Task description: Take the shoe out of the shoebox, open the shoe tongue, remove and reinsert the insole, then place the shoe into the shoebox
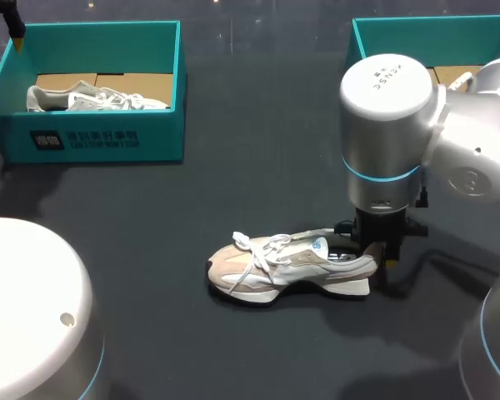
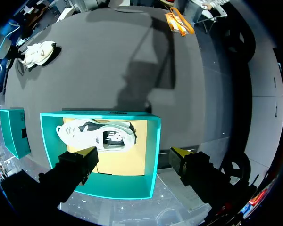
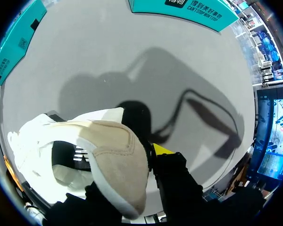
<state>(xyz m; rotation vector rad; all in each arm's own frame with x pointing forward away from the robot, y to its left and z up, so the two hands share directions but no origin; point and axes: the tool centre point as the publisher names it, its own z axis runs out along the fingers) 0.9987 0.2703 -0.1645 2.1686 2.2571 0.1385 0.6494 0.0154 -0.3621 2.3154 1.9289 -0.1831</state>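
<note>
The right arm enters from the frame's right, its wrist pointing straight down. The right tool (image 1: pixel 377 252) sits at the heel of the beige-and-white laced sneaker (image 1: pixel 287 265), which lies on its sole mid-frame on the dark bench (image 1: pixel 258 150). It clamps the heel. At upper left, the left tool (image 2: pixel 134 154) hangs spread wide apart over a teal cardboard shoebox (image 1: pixel 92 142) holding a white sneaker (image 1: pixel 100 98).

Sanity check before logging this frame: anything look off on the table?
Nothing damaged or spilled. The shoe sits upright on the table, right end effector at its heel. Only its laces look untidy, splayed loose.
</note>
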